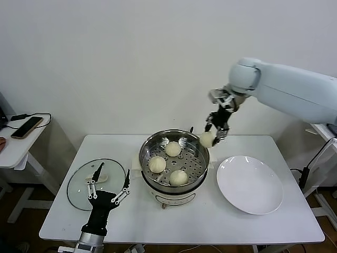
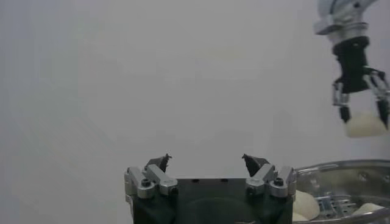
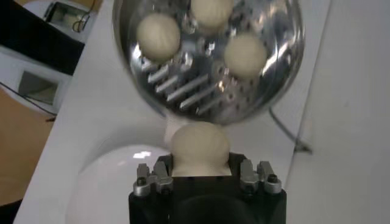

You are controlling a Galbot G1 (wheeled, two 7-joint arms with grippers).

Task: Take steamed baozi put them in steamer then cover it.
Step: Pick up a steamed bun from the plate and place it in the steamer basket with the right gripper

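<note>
The steamer [image 1: 152, 145] is a shiny steel pot on a white base at the table's middle. Three cream-white baozi [image 1: 157, 164] lie on its perforated tray, and they also show in the right wrist view [image 3: 158, 34]. My right gripper [image 1: 211, 138] is shut on a fourth baozi [image 1: 207, 139] and holds it in the air just above the steamer's right rim; the right wrist view shows this baozi [image 3: 198, 146] between the jaws. The glass cover [image 1: 78, 185] lies flat on the table at the left. My left gripper [image 1: 109, 182] is open and empty, over the cover's right side.
A flat white plate [image 1: 249, 184] lies empty on the table right of the steamer. A side table with a phone [image 1: 26, 127] stands at the far left. The white wall is close behind the table.
</note>
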